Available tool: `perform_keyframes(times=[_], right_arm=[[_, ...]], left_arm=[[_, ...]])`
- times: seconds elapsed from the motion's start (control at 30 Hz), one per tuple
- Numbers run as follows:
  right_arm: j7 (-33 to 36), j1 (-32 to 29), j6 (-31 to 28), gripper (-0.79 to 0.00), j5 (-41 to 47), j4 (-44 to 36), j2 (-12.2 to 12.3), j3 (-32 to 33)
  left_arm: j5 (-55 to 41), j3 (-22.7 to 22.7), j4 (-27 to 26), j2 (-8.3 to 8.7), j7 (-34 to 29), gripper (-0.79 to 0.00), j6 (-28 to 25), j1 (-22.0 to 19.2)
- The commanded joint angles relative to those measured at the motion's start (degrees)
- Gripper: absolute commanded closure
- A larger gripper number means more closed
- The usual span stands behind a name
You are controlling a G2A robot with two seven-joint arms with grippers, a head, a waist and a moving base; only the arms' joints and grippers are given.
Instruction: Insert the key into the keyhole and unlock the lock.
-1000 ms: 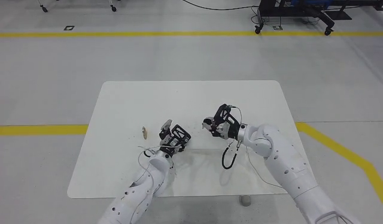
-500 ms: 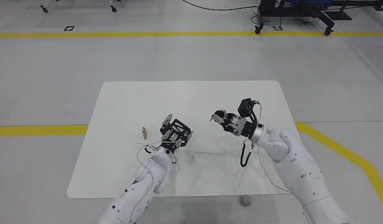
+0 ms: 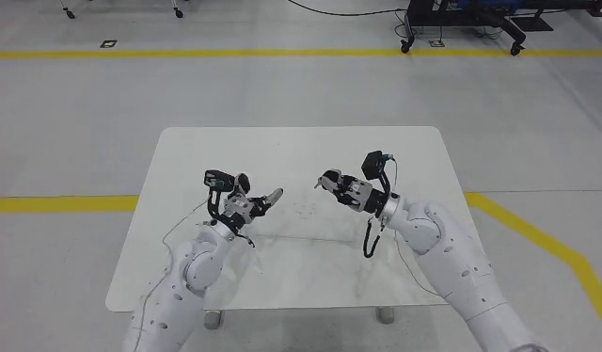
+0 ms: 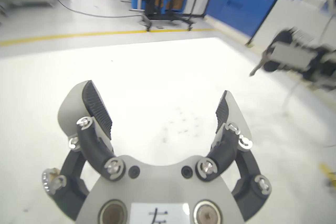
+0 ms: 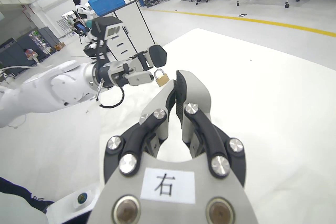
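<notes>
Left gripper (image 4: pixel 157 88): over the left-centre of the table (image 3: pixel 395 150); fingers spread wide; nothing between the ribbed pads (image 4: pixel 97 104); tips aimed across toward the other arm.

Right gripper (image 5: pixel 175 79): over the table's middle, a little right of centre; fingers drawn in to a narrow slit, pads almost meeting at the tips; pinched on the key.

Key (image 4: pixel 258 66): a thin metal blade jutting from the right gripper's tips and sloping down toward the table; blurred in the left wrist view; its head hidden between the pads.

Padlock (image 5: pixel 161 78): small, brass-coloured, with a steel shackle; in the right wrist view it sat just past the right gripper's tips and close beside one of the left gripper's fingers; whether it stood on the table or touched that finger could not be told; the key was not yet in its keyhole.

Between the arms: the two grippers faced each other, apart, with white table surface between them.

Surroundings: a yellow floor line (image 3: pixel 282 53) ran beyond the table's far edge; a black wheeled stand (image 3: pixel 470 18) stood on the floor at the far right.
</notes>
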Motion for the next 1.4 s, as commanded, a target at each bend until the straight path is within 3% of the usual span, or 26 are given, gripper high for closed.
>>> perform_keyframes(times=[0.0,0.1,0.23,0.27,0.33,0.37,0.5,0.53,0.57,1.0,1.37], right_arm=[[0.0,1.0,-0.1,0.0,5.1,1.5,-0.7,-2.1],[2.6,3.1,0.4,0.0,11.8,4.0,-2.0,-6.0],[3.2,5.7,0.7,0.0,18.1,7.2,-3.5,-9.3],[2.9,6.1,0.1,0.0,19.6,8.0,-3.8,-9.9],[2.5,6.9,-1.0,0.0,21.8,9.6,-4.3,-10.7],[2.2,7.2,-1.8,0.0,23.2,10.3,-4.6,-11.0],[2.8,8.3,-4.5,0.0,27.8,13.0,-5.4,-12.1],[3.2,8.6,-5.1,0.0,28.8,13.6,-5.6,-12.4],[3.7,8.9,-5.5,0.0,29.7,14.1,-5.7,-12.7],[5.3,12.9,-6.2,0.0,32.4,21.2,-8.3,-16.4],[6.5,15.0,-6.9,0.0,34.1,25.1,-10.3,-18.3]], left_arm=[[-24.3,-1.6,4.4,0.47,-8.9,-0.785,-12.7,-1.9],[-39.3,-1.2,9.5,0.94,-19.6,-0.785,-19.5,-4.5],[-50.6,1.0,14.9,1.14,-30.0,-0.785,-23.0,-7.8],[-52.2,1.5,16.1,1.19,-31.9,-0.76,-23.7,-8.5],[-54.0,2.2,18.0,1.26,-34.8,-0.603,-24.8,-9.9],[-54.4,2.5,18.8,1.29,-35.6,-0.576,-25.3,-10.6],[-54.6,4.0,20.9,1.18,-37.3,-0.548,-26.8,-12.2],[-54.1,4.4,21.3,1.13,-37.4,-0.477,-27.1,-12.6],[-53.8,4.9,21.5,1.06,-37.5,-0.465,-27.5,-12.9],[-56.1,8.0,25.3,0.67,-36.8,-0.514,-29.6,-15.2],[-55.9,9.3,26.7,0.7,-36.7,-0.323,-29.6,-16.5]])
